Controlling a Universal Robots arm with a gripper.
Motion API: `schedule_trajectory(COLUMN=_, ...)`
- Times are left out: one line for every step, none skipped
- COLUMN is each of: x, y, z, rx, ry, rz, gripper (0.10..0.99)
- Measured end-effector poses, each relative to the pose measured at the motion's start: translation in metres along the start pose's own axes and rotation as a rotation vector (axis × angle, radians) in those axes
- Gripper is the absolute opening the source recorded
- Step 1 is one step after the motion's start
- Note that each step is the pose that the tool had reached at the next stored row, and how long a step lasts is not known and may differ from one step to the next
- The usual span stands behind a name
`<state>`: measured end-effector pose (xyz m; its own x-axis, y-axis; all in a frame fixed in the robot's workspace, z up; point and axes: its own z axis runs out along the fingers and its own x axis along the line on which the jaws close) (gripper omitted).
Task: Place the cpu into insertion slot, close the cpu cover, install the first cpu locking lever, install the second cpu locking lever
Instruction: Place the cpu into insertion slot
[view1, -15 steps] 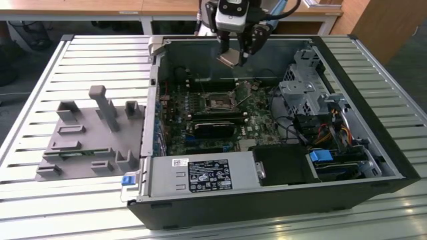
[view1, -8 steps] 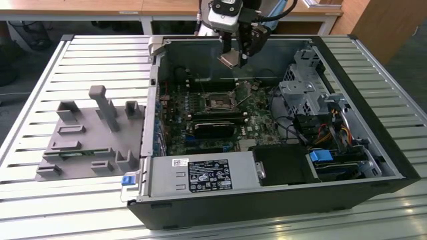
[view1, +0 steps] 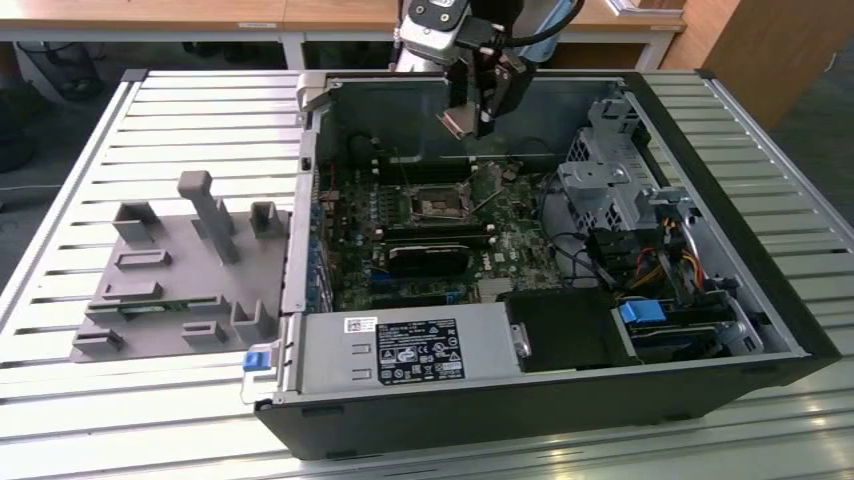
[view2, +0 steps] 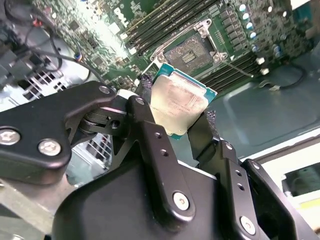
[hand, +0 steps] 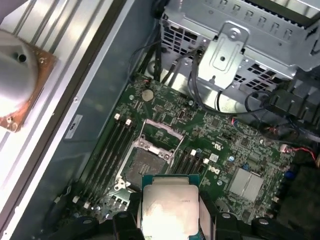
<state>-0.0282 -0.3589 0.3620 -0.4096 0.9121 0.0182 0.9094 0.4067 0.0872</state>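
Note:
My gripper (view1: 470, 118) hangs above the rear of the open computer case, shut on the cpu (view1: 459, 122). The cpu (view2: 177, 102) is a flat square chip with a dull silver-tan top, pinched at two opposite edges between the black fingers (view2: 144, 92). The chip (hand: 170, 207) is held in the air, apart from the board. Below it lies the insertion slot (hand: 146, 162) (view2: 192, 52) (view1: 438, 204), uncovered, with memory slots on both sides. The silver cpu cover (hand: 159, 132) stands swung up at one edge of the slot.
A metal drive cage (view1: 607, 175) and coloured cables (view1: 667, 265) fill the case at the exterior view's right. A black card (view1: 427, 258) lies near the slot, and the power supply (view1: 407, 350) sits in front. A grey fixture (view1: 180, 275) stands on the slatted table.

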Motion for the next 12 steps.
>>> schedule_trajectory(x=0.0000, y=0.0000, z=0.0003, rx=0.000, ry=-0.0015, rz=0.017, gripper=0.541)
schedule_trajectory(x=0.0000, y=0.0000, z=0.0006, rx=-0.001, ry=-0.0030, rz=0.034, gripper=0.541)
schedule_trajectory(x=0.0000, y=-0.0001, z=0.0009, rx=-0.001, ry=-0.0047, rz=0.053, gripper=0.541)
schedule_trajectory(x=0.0000, y=-0.0001, z=0.0011, rx=-0.001, ry=-0.0062, rz=0.071, gripper=0.541)
schedule_trajectory(x=0.0000, y=-0.0001, z=0.0014, rx=-0.002, ry=-0.0078, rz=0.089, gripper=0.541)
schedule_trajectory(x=0.0000, y=-0.0001, z=0.0016, rx=-0.002, ry=-0.0094, rz=0.107, gripper=0.541)
schedule_trajectory(x=0.0000, y=-0.0001, z=0.0018, rx=-0.002, ry=-0.0110, rz=0.125, gripper=0.541)
schedule_trajectory(x=0.0000, y=-0.0002, z=0.0020, rx=-0.003, ry=-0.0126, rz=0.143, gripper=0.541)
schedule_trajectory(x=0.0000, y=-0.0002, z=0.0023, rx=-0.003, ry=-0.0141, rz=0.161, gripper=0.541)
schedule_trajectory(x=0.0000, y=-0.0002, z=0.0026, rx=-0.003, ry=-0.0156, rz=0.178, gripper=0.541)
schedule_trajectory(x=-0.0001, y=-0.0003, z=0.0030, rx=-0.004, ry=-0.0172, rz=0.197, gripper=0.541)
schedule_trajectory(x=0.0000, y=-0.0003, z=0.0034, rx=-0.004, ry=-0.0186, rz=0.213, gripper=0.541)
